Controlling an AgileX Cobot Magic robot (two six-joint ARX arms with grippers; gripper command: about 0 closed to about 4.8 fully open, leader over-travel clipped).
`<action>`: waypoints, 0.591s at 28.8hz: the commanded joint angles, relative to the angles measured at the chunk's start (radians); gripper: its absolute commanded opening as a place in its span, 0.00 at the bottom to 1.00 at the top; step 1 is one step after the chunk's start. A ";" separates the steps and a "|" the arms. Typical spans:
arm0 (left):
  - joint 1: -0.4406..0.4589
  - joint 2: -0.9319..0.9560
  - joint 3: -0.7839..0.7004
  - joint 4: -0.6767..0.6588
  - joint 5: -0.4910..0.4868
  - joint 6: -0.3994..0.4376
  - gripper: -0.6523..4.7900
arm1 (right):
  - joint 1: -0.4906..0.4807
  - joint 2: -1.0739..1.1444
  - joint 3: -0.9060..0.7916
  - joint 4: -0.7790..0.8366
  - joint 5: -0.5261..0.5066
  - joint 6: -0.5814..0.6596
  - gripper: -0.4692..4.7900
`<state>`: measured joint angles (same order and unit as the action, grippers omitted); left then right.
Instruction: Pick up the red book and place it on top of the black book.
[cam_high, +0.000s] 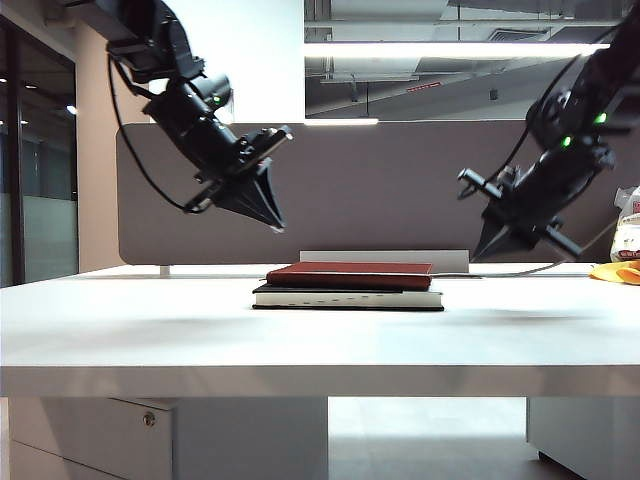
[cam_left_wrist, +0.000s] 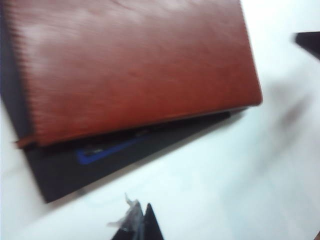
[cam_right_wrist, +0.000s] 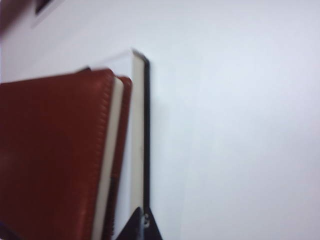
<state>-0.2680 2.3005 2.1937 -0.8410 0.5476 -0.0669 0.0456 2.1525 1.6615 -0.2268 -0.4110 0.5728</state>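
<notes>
On white desk (cam_high: 150, 330) w/ grey partition (cam_high: 400, 190): red book (cam_high: 350, 275) atop black book (cam_high: 348, 298), both claws (left claw (cam_high: 272, 215), right claw (cam_high: 488, 248)) above.

Two black jointed arms. Left arm (cam_high: 190, 95): glossy housings, one green indicator light, a thin black cable looping at 7 o'clock of the wrist, ending in the left gripper (cam_high: 272, 218), a tapered black wedge. Right arm (cam_high: 570, 150): matte black, two green lights, black cable arcing overhead, protruding knobs; right gripper (cam_high: 488, 250) likewise a pointed black wedge.
</notes>
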 joint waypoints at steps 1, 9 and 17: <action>0.023 -0.030 0.004 0.007 0.003 0.007 0.11 | -0.012 -0.029 0.004 -0.042 0.008 -0.032 0.09; 0.056 -0.096 0.004 -0.036 -0.014 0.042 0.11 | -0.011 -0.073 0.004 -0.117 0.014 -0.089 0.09; 0.060 -0.141 0.004 -0.067 -0.055 0.068 0.11 | -0.010 -0.151 0.004 -0.216 0.081 -0.203 0.09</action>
<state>-0.2089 2.1792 2.1944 -0.9062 0.5037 -0.0116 0.0383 2.0281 1.6615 -0.4301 -0.3534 0.4057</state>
